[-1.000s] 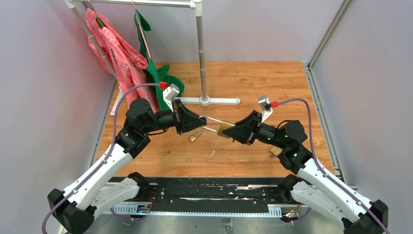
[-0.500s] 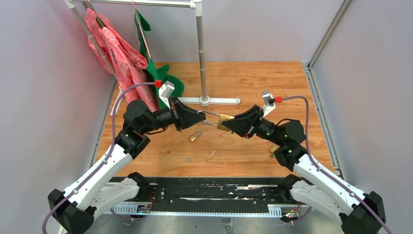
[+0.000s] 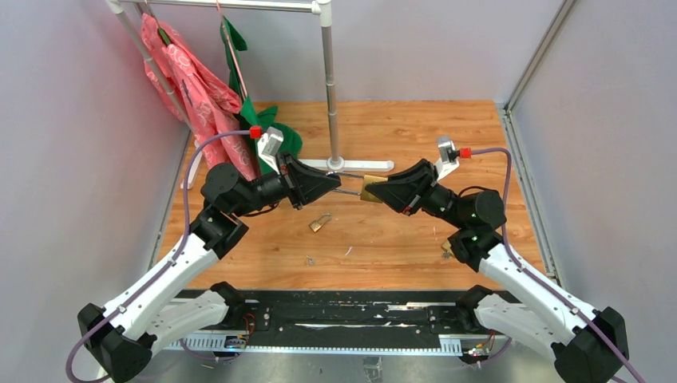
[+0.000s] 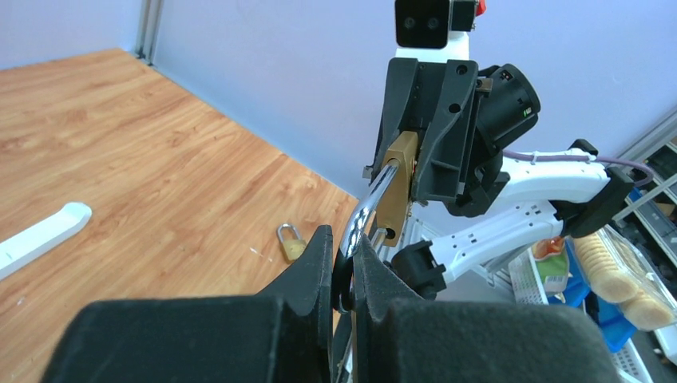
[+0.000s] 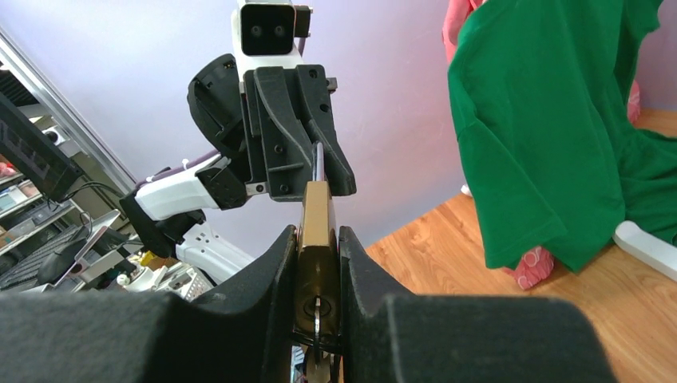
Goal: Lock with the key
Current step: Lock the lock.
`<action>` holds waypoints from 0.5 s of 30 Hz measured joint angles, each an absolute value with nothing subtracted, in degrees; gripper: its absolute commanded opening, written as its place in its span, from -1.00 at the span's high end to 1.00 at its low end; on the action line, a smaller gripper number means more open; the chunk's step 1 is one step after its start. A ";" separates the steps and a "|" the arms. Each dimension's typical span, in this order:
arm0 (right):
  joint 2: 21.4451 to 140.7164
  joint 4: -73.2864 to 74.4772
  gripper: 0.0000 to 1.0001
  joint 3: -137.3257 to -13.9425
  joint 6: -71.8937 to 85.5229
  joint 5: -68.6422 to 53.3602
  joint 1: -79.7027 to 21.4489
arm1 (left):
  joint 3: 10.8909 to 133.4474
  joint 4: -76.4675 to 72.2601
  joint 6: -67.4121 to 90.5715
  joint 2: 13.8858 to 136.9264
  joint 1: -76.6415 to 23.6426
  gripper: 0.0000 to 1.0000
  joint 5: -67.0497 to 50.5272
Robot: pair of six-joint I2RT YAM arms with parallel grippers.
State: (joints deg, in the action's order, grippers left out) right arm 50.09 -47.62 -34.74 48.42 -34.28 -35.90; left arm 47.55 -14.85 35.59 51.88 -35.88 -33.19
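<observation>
A brass padlock (image 3: pixel 370 190) is held in the air between my two grippers, above the wooden table. My right gripper (image 3: pixel 380 192) is shut on the padlock's brass body (image 5: pixel 317 219). A key (image 5: pixel 317 319) sits in the keyhole in the body's near end, between the right fingers. My left gripper (image 3: pixel 338 185) is shut on the silver shackle (image 4: pixel 369 209), which runs from the left fingers (image 4: pixel 315 259) into the brass body (image 4: pixel 397 185). One shackle leg looks out of its hole. The two grippers face each other, tips close together.
A small padlock (image 3: pixel 321 222) lies on the table under the grippers. Another brass piece lies by the right arm and also shows in the left wrist view (image 4: pixel 290 242). The rack pole (image 3: pixel 330 88), pink garment (image 3: pixel 192 88) and green garment (image 3: pixel 267 128) stand behind.
Both grippers have risen and moved toward the back of the table with the padlock between them. Their holds have not changed.
</observation>
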 measured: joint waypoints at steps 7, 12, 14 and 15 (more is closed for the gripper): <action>50.15 -51.46 1.00 -35.18 48.42 -34.00 -35.66 | 48.71 -16.53 34.87 52.71 -38.89 1.00 -30.74; 51.24 -54.76 1.00 -36.29 48.38 -32.29 -35.77 | 49.95 -18.55 34.70 54.02 -41.04 1.00 -28.62; 51.72 -56.21 1.00 -36.75 48.40 -31.31 -35.99 | 50.30 -19.73 34.74 54.57 -41.78 1.00 -27.86; 51.81 -56.69 1.00 -36.82 48.40 -30.89 -36.07 | 50.33 -20.27 34.76 54.72 -42.09 1.00 -27.57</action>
State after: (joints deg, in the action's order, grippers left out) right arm 51.81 -56.69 -36.82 48.40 -30.89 -36.07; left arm 50.33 -20.27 34.76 54.72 -42.09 -27.57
